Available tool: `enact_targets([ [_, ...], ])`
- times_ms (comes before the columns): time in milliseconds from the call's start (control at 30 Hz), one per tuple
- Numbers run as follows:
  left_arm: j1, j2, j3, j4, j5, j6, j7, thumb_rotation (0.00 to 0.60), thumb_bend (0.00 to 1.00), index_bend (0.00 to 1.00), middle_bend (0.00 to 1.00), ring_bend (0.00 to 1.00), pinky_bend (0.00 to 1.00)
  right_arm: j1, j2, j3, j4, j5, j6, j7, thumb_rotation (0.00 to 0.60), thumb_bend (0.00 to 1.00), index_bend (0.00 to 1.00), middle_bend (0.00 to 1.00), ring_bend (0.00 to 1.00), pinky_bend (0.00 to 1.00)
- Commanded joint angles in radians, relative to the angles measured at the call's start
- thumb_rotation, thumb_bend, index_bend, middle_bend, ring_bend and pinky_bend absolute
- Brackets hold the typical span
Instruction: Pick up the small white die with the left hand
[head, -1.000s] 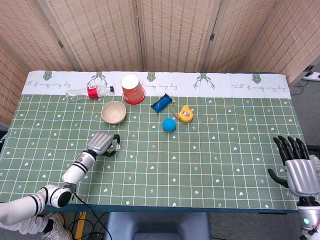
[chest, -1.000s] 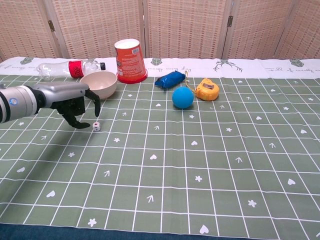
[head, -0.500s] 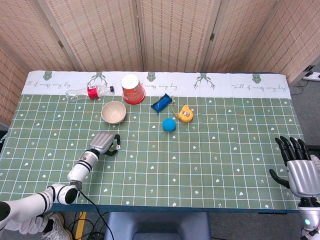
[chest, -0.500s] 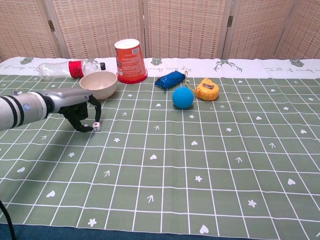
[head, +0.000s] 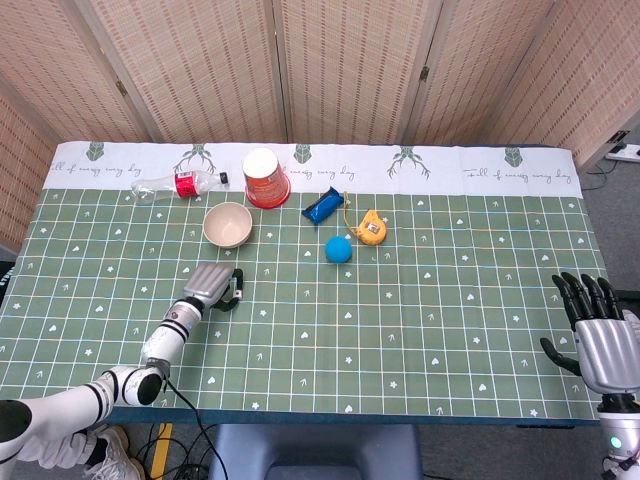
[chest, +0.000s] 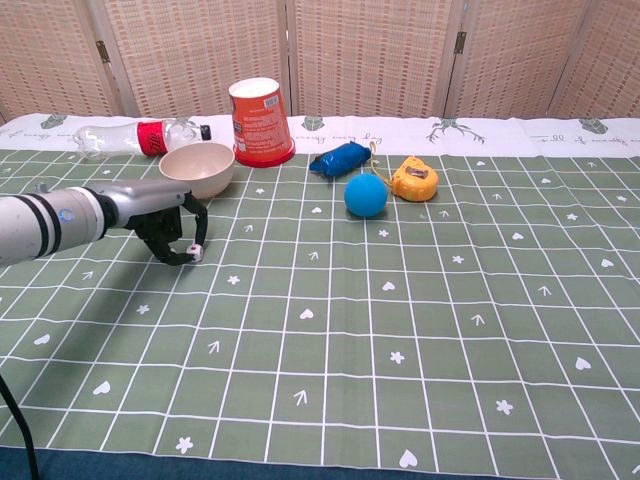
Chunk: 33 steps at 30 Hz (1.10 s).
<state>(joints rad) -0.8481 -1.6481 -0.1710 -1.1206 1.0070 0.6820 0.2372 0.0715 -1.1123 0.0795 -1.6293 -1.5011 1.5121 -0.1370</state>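
White die (chest: 197, 251) on green cloth (chest: 420, 330) near bowl (chest: 197, 167), between curled fingertips of left hand (chest: 172, 226); firm grip unclear. Close pinch squarely before lifting, straight up. Right hand (head: 604, 337) idle, fingers spread, empty.

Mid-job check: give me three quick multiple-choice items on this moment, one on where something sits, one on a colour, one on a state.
1. Where is the small white die?
A. inside the bowl
B. at the left hand's fingertips
C. beside the tape measure

2. What colour is the ball?
A. blue
B. red
C. yellow

3. How does the plastic bottle lie?
A. upright
B. inside the cup
C. on its side

Answers: 1 B, the left hand curls round the die on the cloth, well short of the bowl; 2 A, blue in both views; 3 C, it lies flat left of the red cup.
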Motion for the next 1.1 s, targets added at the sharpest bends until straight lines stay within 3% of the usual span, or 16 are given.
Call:
enact_targets([
  [33,-0.003,-0.005,0.000,0.007,-0.006,-0.003,-0.001,0.600,0.41,0.53,0.99,0.90,1.00,0.000,0.000,0.000,0.001,0.001,0.000,0.001,0.600,0.16,0.00,0.09,0.06,0.07],
  [233,0.005,-0.003,-0.005,0.000,0.005,0.023,-0.021,0.600,0.45,0.57,0.99,0.90,1.00,-0.001,-0.003,0.001,0.003,0.003,0.001,0.004,0.600,0.16,0.00,0.09,0.06,0.07],
  [567,0.042,0.091,-0.008,-0.125,0.133,0.120,-0.111,0.600,0.46,0.59,0.99,0.90,1.00,-0.004,-0.008,0.000,0.009,-0.001,0.006,0.012,0.600,0.16,0.00,0.09,0.06,0.07],
  [800,0.099,0.190,-0.118,-0.286,0.255,0.357,-0.312,0.600,0.46,0.58,0.99,0.90,1.00,-0.009,-0.006,0.000,0.008,-0.003,0.016,0.013,0.600,0.16,0.00,0.09,0.06,0.07],
  [833,0.106,0.200,-0.134,-0.305,0.269,0.388,-0.339,0.600,0.45,0.54,0.99,0.90,1.00,-0.009,-0.006,0.000,0.008,-0.004,0.016,0.013,0.600,0.16,0.00,0.09,0.06,0.07],
  [967,0.122,0.244,-0.161,-0.368,0.296,0.451,-0.356,0.600,0.43,0.10,0.97,0.89,1.00,-0.009,-0.011,0.000,0.010,-0.006,0.018,0.015,0.600,0.17,0.00,0.09,0.06,0.07],
  [1100,0.125,0.286,-0.140,-0.427,0.301,0.432,-0.310,0.600,0.36,0.07,0.95,0.87,1.00,-0.009,-0.012,0.001,0.014,-0.002,0.017,0.019,0.600,0.17,0.00,0.09,0.06,0.07],
])
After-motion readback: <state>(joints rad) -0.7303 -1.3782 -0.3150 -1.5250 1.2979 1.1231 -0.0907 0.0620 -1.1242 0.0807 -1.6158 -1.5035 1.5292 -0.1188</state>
